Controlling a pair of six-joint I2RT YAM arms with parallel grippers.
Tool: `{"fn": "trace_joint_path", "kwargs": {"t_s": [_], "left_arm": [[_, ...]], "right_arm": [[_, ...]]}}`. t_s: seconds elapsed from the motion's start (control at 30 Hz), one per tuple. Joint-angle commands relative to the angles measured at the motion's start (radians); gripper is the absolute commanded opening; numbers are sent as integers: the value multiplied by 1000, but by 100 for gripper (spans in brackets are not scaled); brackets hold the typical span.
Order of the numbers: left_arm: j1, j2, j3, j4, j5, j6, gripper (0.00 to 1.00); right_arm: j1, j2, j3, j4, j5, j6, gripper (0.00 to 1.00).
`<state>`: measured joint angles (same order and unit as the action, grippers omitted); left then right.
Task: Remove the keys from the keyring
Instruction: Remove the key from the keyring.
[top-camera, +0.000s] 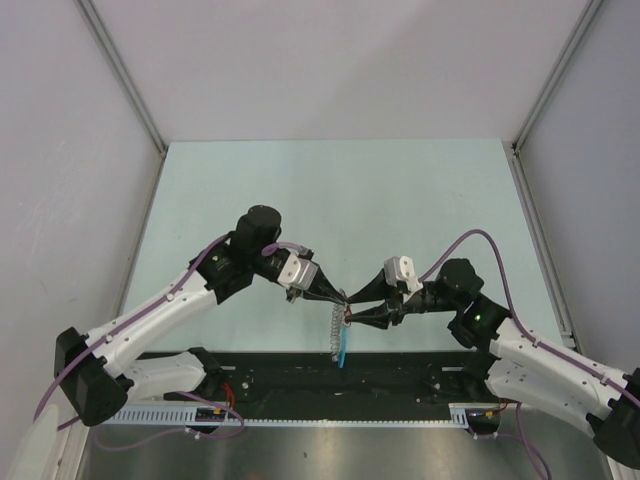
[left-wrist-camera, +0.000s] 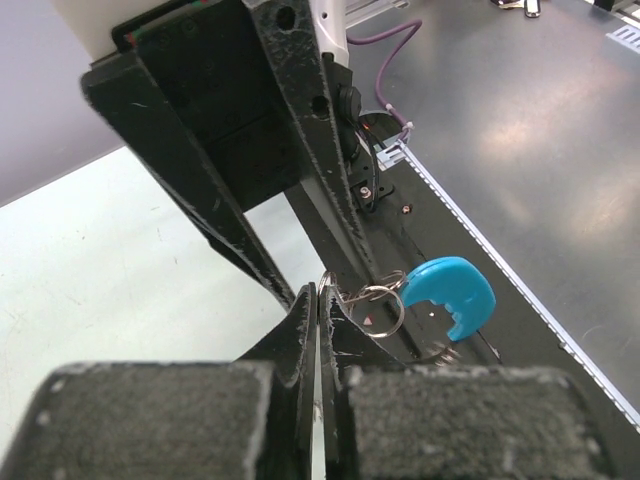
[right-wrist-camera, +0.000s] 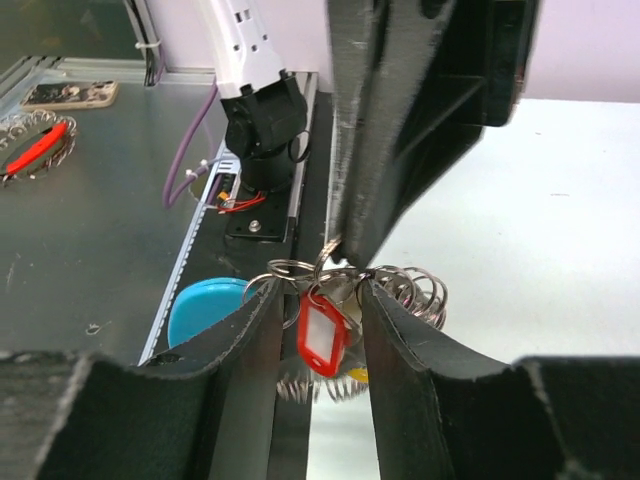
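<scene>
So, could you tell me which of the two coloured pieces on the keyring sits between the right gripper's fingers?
The red piece. It hangs in the gap between the right gripper's fingers, whereas the blue piece hangs outside them, off to one side.

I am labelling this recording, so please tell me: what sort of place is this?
Probably a robot test cell in a lab: plain pale panels wall in a pale green table, and two cabled robot arms are mounted at its near edge.

Bright, even overhead light in all 3 views; shadows soft & faint. Hazy glare on steel bench (left-wrist-camera: 540, 130). Wrist cams: foreground pads (left-wrist-camera: 150, 420) blurred, out of focus. Top view sharp, no obvious edge distortion.
</scene>
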<state>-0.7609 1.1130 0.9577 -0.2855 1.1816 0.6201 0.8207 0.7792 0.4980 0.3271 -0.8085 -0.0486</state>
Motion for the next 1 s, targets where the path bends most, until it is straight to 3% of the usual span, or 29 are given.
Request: {"fn": "trace_joint_path", "kwargs": {"t_s": [0.0,0.3,0.5,0.97], "left_arm": [[2,-7,50,-37,110,30,0],[2,-19,39,-4,87,4,0],[2,-41,19,20,49,-25,0],[2,-79,-4,-3,-160,-28,0]], "right_arm": [[55,-3,42,0,35,-49,41],[81,-12,42,-63,195,-42,21],[80,-31,42,-72,262,-22,0],[61,-93,43,-140,351,-13,0]]}}
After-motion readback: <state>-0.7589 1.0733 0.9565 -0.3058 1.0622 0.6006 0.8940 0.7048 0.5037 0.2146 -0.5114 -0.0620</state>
